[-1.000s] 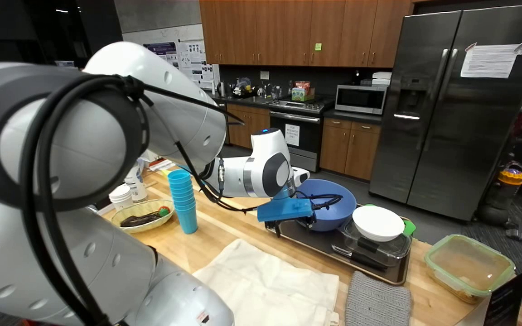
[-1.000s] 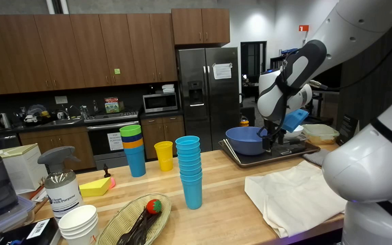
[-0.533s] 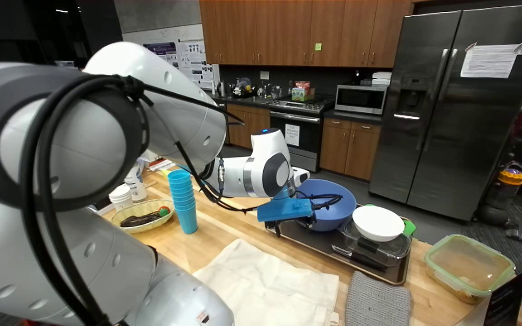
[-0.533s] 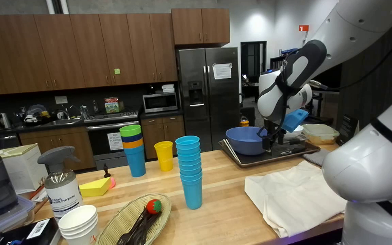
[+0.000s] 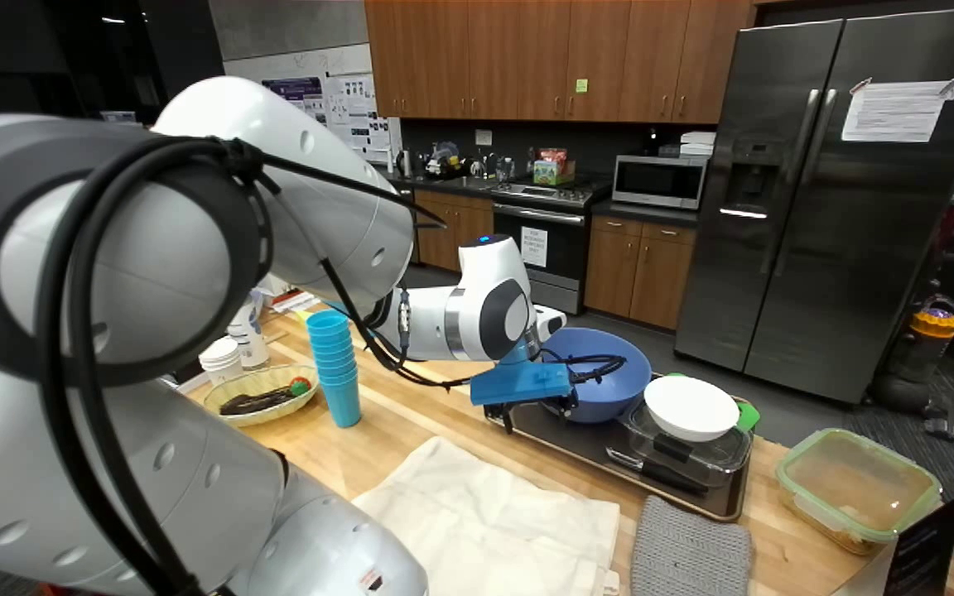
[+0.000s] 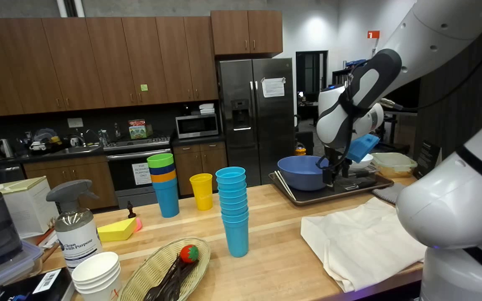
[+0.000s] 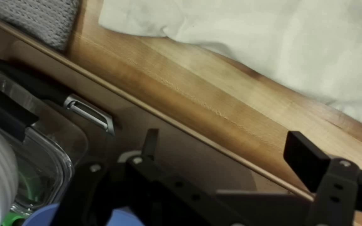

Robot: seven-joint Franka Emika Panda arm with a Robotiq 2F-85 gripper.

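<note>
My gripper stands open above the near rim of a dark tray, nothing between its fingers. One finger hangs over the wooden table side, the other over the tray. In both exterior views the gripper is just beside a blue bowl, whose rim shows at the bottom of the wrist view; whether they touch I cannot tell. On the tray lies a black-handled peeler. Next to it a lidded clear container carries stacked white bowls. A blue piece is fixed on the wrist.
A cream cloth and a grey knitted mat lie before the tray. Farther off stand stacked blue cups, a yellow cup and a basket with dark utensils. A green-lidded container is past the tray's end.
</note>
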